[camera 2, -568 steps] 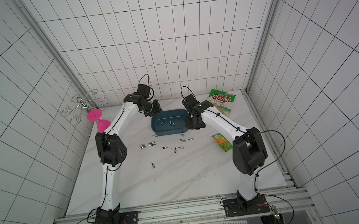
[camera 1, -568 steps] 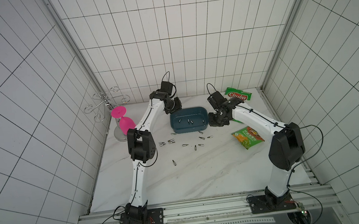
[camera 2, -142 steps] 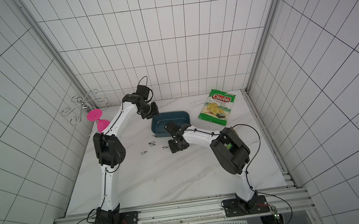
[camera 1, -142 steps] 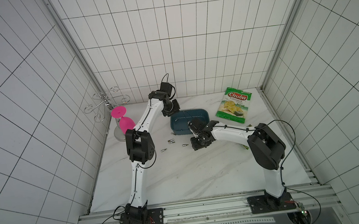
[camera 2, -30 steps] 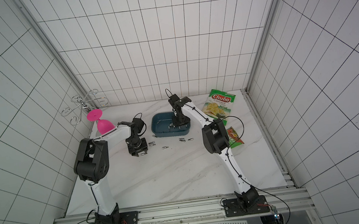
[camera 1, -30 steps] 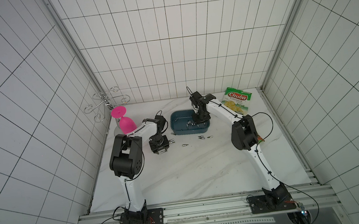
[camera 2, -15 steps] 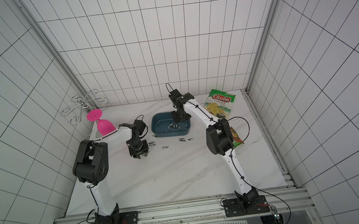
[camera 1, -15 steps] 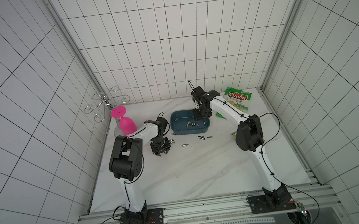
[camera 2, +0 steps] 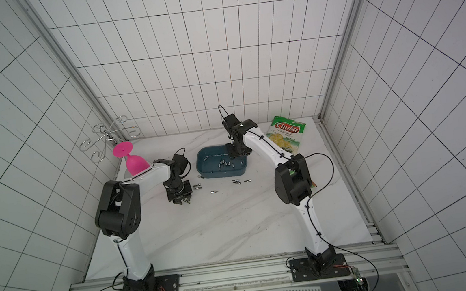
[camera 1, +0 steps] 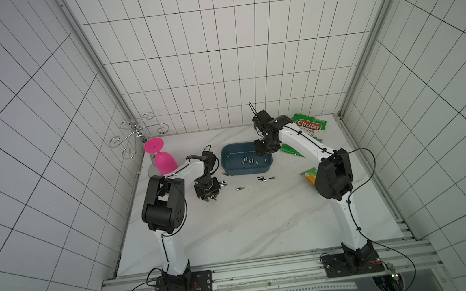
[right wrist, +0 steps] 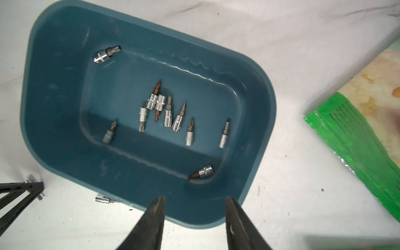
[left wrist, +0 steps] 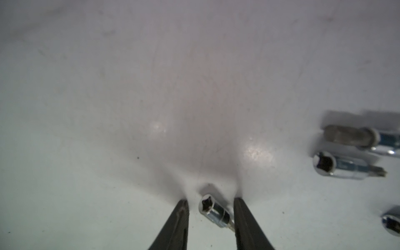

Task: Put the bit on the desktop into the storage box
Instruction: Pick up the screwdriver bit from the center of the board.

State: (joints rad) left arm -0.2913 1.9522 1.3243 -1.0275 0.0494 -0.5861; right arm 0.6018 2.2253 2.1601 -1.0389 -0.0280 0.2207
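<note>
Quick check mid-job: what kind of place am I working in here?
Probably a robot test cell, not a workshop: gridded white tile walls enclose a marble-look desktop, and both arms are bolted to an aluminium rail.

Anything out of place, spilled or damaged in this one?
Loose bits lie scattered on the desktop on the near side of the storage box; that is simply work not yet done. The pink goblet at the rear left is upside down, foot up. Nothing looks spilled or damaged.
</note>
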